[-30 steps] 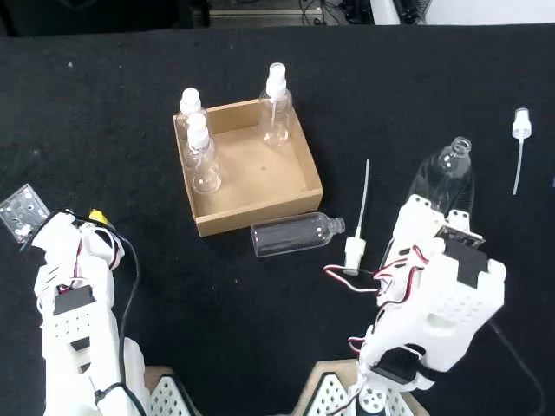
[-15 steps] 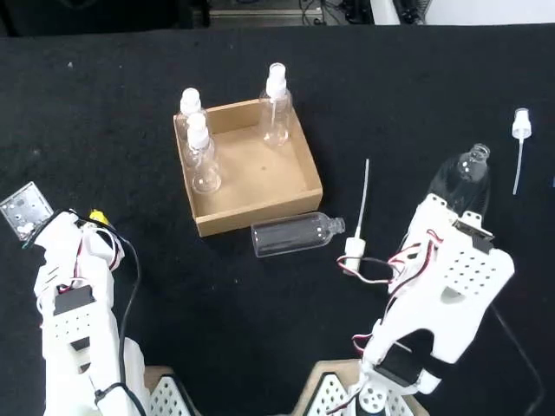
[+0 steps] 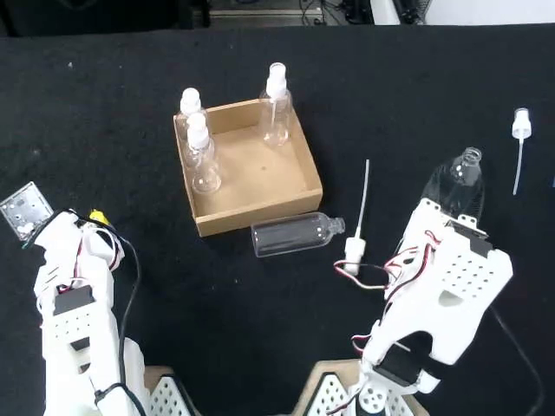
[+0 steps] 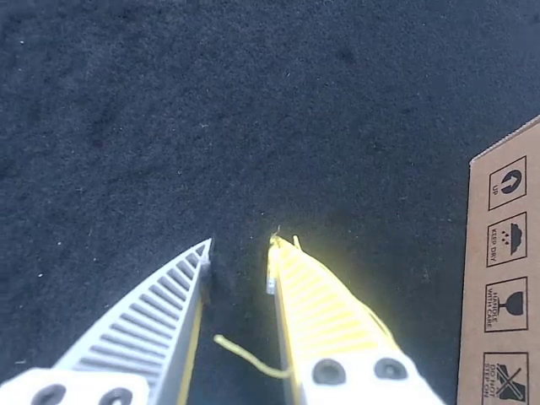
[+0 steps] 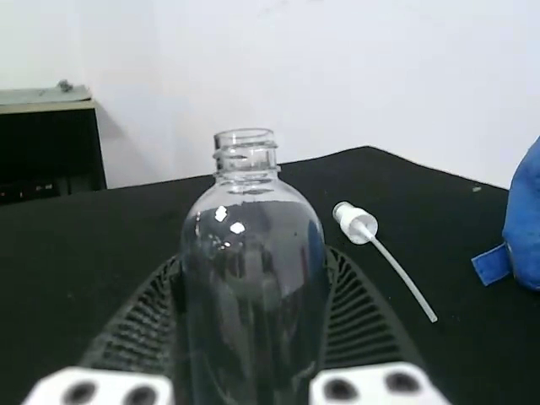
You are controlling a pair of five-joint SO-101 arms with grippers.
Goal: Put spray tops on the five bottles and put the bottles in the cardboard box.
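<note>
— What has the right gripper (image 5: 251,291) got?

— Its black ribbed fingers (image 5: 359,308) are closed on the body of a clear uncapped plastic bottle (image 5: 246,219), one on each side. The open neck points out past the tips, away from the arm.

— And what goes into that neck?

— One white spray top with a long dip tube (image 3: 520,124) lies on the black table cloth (image 3: 113,104) to the right of the held bottle, near but apart, its tube running roughly alongside the bottle's long axis. A second white spray top (image 3: 355,249) lies on the bottle's other side, just beside the mouth of a second clear bottle lying on its side (image 3: 293,235) against the front of the brown cardboard box (image 3: 260,217).

— Which arm fetches one?

— My guess is the left, since the right is occupied. But the left gripper (image 4: 240,245) sits well apart, left of the box, its tips a narrow gap apart and holding nothing, so the second top is its nearer choice.

— Anything unclear?

— Whether the held bottle's base rests on the cloth or hangs above it, because the arm covers it. Three capped bottles (image 3: 201,154) stand in the box, and a blue object (image 5: 523,228) is cut off at the edge; I can't say what it is.
</note>
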